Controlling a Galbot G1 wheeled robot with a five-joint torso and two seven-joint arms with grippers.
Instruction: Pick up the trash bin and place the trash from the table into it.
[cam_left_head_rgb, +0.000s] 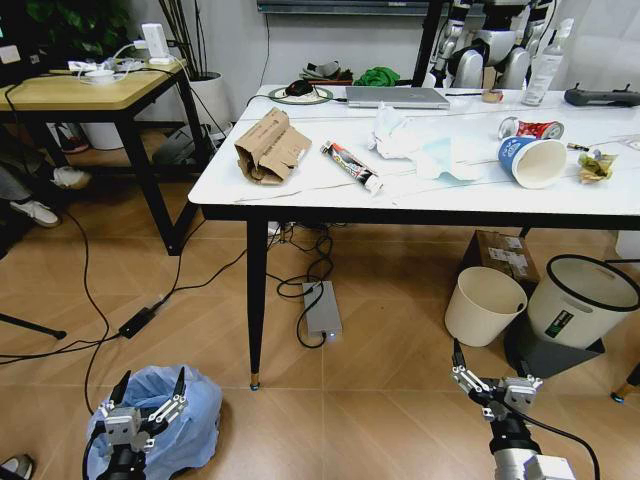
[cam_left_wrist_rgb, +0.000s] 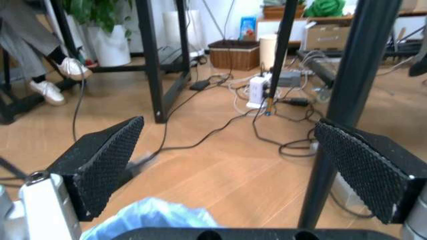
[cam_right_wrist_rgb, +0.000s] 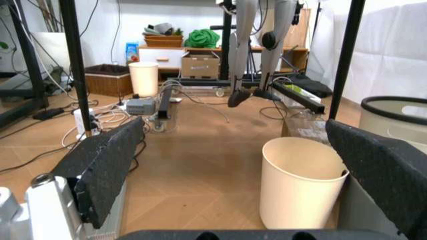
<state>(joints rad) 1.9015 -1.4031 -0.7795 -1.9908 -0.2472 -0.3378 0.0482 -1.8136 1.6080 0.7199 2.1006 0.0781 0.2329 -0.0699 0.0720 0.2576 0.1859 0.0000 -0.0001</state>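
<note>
While I look down from the head, my left gripper (cam_left_head_rgb: 150, 390) hangs spread wide just over the trash bin (cam_left_head_rgb: 190, 405) on the wood floor, left of the table (cam_left_head_rgb: 300, 190). Crumpled cardboard (cam_left_head_rgb: 268, 146), tissues (cam_left_head_rgb: 400, 135), a paper cup (cam_left_head_rgb: 535, 160) and a red can (cam_left_head_rgb: 532, 128) lie on the marble top (cables trail beneath). My right gripper (cam_left_head_rgb: 492, 382) hovers spread wide near the cream bin (cam_left_head_rgb: 484, 305).

Left wrist: pads (cam_left_wrist_rgb: 110, 162) apart, blue bag (cam_left_wrist_rgb: 150, 220) below.

Right wrist: pads (cam_right_wrist_rgb: 110, 170) apart; cream bin (cam_right_wrist_rgb: 300, 182) stands ahead.

wood floor (cam_left_head_rgb: 380, 400), yellow-wood desk (cam_left_head_rgb: 80, 92), cables (cam_left_head_rgb: 300, 270)
</note>
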